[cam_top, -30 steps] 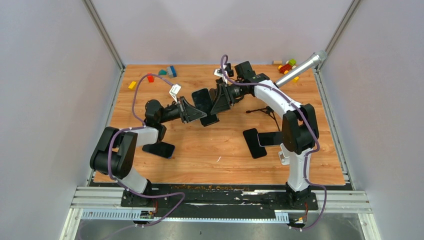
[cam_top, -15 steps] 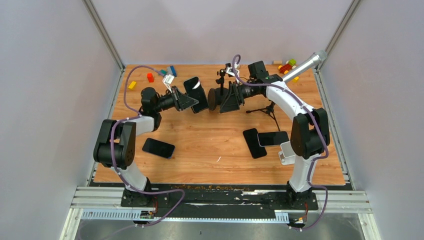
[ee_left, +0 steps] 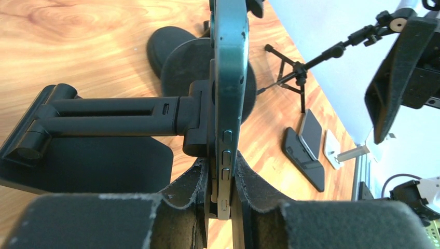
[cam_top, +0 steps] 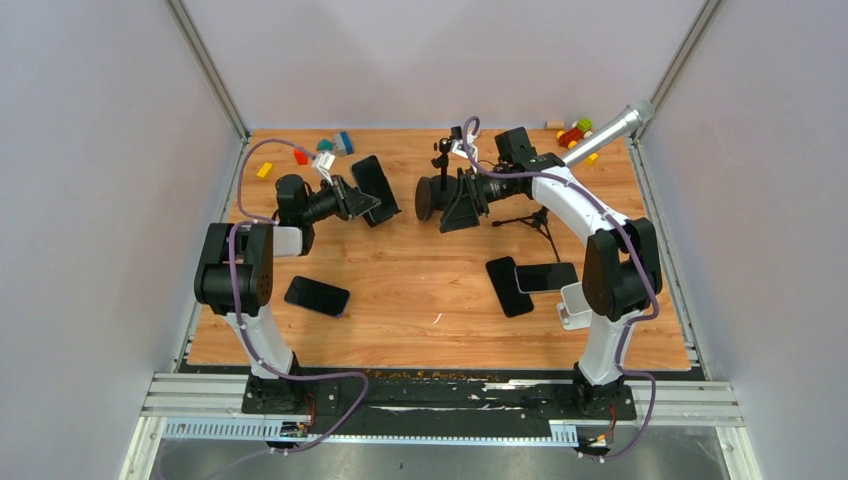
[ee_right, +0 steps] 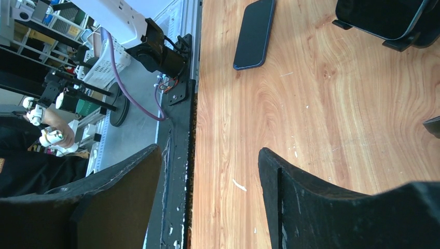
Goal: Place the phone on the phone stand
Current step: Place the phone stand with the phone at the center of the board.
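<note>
Left gripper [ee_left: 222, 171] is closed down to a narrow gap on the phone [ee_left: 231, 62]. In the left wrist view I see the handset edge-on, its lower end pinched between the two padded fingers [ee_left: 187, 192], side buttons just above the pads, the rest of the body running straight out past the fingertips. The phone stand [ee_left: 114, 111] lies on the phone's left in that view: its black arm runs across and its cradle end is pressed against the phone's flat face just above my fingers. I cannot tell whether the stand's base plate rests on the table [cam_top: 420, 290]. From the top camera, the left gripper [cam_top: 366, 203] reaches over the far left part of the table with the phone [cam_top: 370, 185] tilted at its tip. Right gripper [ee_right: 207, 155] is wide open and empty; bare wood and the table's black front edge show between its fingers. In the top view the right gripper [cam_top: 445, 203] faces the left one, well apart from the phone, with a round black disc [cam_top: 427, 198] just beyond its tips.
</note>
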Available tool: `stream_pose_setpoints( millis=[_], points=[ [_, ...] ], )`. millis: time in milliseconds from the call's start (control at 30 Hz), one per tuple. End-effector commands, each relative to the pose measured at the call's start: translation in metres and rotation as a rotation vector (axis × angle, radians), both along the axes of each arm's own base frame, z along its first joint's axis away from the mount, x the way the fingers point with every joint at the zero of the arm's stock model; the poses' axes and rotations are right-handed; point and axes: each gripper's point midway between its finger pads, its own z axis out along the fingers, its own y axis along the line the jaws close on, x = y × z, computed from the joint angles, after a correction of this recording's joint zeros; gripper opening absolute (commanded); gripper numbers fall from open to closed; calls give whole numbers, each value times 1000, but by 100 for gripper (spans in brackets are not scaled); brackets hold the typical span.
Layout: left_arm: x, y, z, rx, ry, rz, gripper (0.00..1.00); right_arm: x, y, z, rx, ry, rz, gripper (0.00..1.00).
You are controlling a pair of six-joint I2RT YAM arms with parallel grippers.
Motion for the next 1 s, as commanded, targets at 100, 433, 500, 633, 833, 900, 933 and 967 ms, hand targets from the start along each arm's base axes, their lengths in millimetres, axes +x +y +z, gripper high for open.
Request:
stream_pose_setpoints(
  millis=[100,433,500,633,833,900,933,967],
  points=[
    [29,25,23,23,-153,58,0,-5,1,13,40,-72,25,69],
    [50,60,10,17,-144,115,0,-5,1,7,41,-56,31,69],
    [54,64,8,17,-144,121,0,-5,1,6,40,-54,31,69],
    [61,74,4,16,-141,128,0,-5,1,3,40,-49,33,68],
    [69,88,2,8,-133,140,0,-4,2,0,39,-40,34,68],
    [71,91,0,6,-124,139,0,-4,2,0,40,-42,34,68],
    [71,94,-3,5,-116,141,0,-4,2,0,39,-40,36,68],
    [72,94,-2,5,-116,137,0,-4,2,0,39,-40,36,68]
  ],
)
